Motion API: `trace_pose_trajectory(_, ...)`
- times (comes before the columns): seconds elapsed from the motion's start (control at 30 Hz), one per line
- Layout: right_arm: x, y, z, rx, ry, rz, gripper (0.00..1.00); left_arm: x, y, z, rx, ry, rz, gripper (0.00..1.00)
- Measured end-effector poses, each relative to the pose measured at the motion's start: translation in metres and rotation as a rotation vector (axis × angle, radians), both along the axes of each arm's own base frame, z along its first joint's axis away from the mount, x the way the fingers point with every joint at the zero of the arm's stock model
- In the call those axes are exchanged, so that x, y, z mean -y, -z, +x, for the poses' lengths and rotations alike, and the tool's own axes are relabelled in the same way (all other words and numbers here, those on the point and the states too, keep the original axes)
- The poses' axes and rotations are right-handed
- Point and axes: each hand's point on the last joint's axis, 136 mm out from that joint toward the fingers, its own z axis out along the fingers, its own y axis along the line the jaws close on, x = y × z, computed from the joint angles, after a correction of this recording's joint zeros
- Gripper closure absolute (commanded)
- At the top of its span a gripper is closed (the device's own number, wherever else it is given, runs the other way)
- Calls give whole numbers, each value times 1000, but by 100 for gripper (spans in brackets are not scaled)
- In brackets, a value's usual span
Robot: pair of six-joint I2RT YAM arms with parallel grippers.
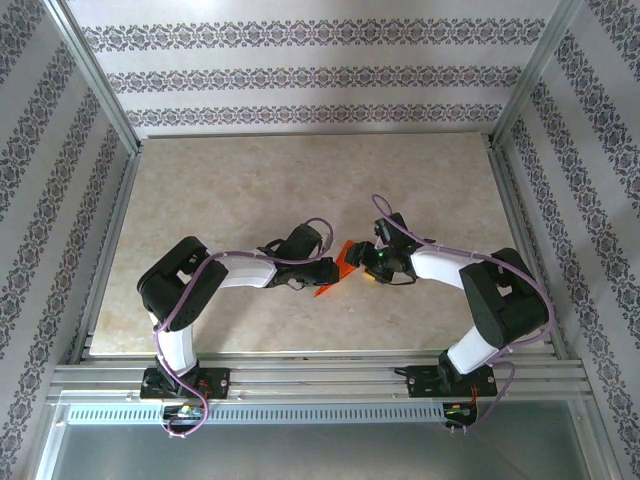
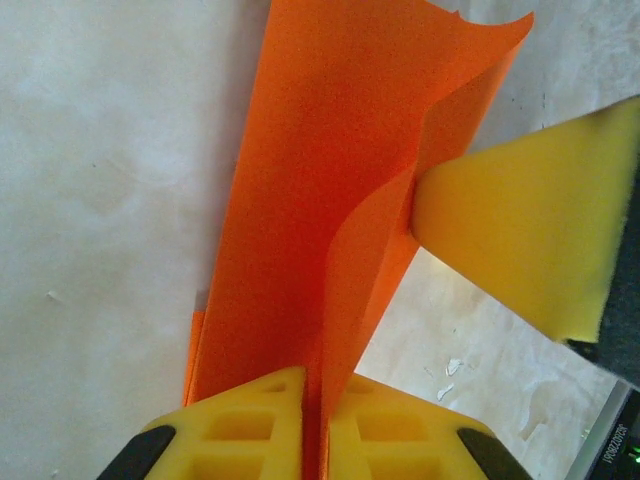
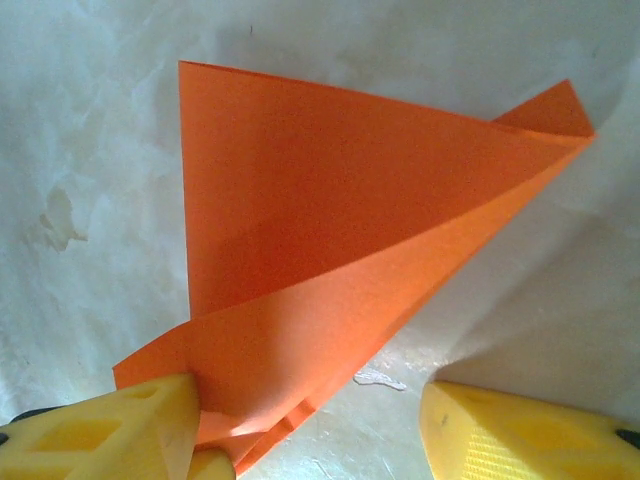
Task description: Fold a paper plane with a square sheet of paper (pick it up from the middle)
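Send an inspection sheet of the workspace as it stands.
Surface: beige mottled table, flat.
Job's things: orange paper sheet, folded, held up between the tools.
Clutter: small white flecks on the table by the paper; nothing else seen.
Tools: left tool shut on the paper's folded edge; right tool open, one finger touching a flap.
Cables: purple cables looped along both arms.
Surroundings: patterned walls, metal frame.

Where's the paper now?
Top view: the square sheet of paper is over the middle of the table, pinched by the left gripper on its left, the right gripper touching its right.
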Motion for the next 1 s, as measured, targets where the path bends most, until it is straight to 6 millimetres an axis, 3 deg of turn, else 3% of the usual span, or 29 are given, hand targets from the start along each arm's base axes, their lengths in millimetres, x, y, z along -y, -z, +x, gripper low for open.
trace_pose_trajectory(0.53, -1, 8, 1, -79, 9, -89, 28, -4, 3, -5, -22, 16, 12, 76)
trace_pose_trajectory(1.0, 0, 11, 1, -102, 9, -117, 29, -6, 2, -7, 0, 56, 38, 79)
